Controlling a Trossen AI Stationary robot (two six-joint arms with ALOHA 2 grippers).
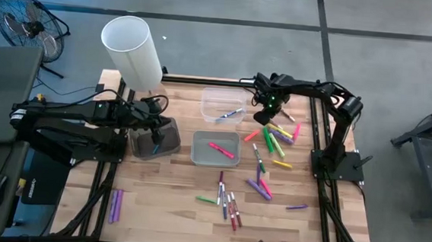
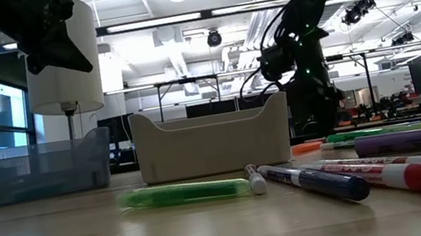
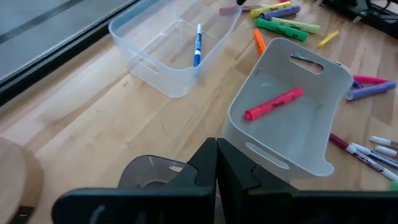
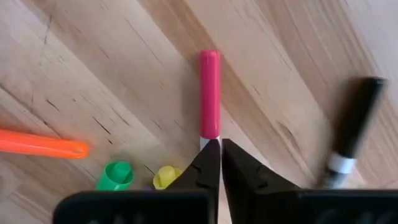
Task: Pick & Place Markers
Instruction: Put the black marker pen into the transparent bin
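A: Markers [image 1: 272, 140], high view: loose on table [image 1: 164, 209] by right gripper [image 1: 266, 109]; one pink in grey bin [image 1: 198, 156].
B: Wrist views?
A: Right gripper [image 4: 220, 144] clenched on pink-capped marker [image 4: 209, 93]. Left gripper [image 3: 216, 149] clenched, nothing in it, nr bins.

Wooden bench [image 1: 164, 201] with bins and markers
Three bins [image 1: 215, 148] sit mid-bench; loose markers [image 1: 229, 202] lie scattered right and front.

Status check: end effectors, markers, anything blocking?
Right end effector shut on pink marker at the pile. Left end effector shut, empty, parked by grey bin. Orange marker close alongside, nothing blocking.
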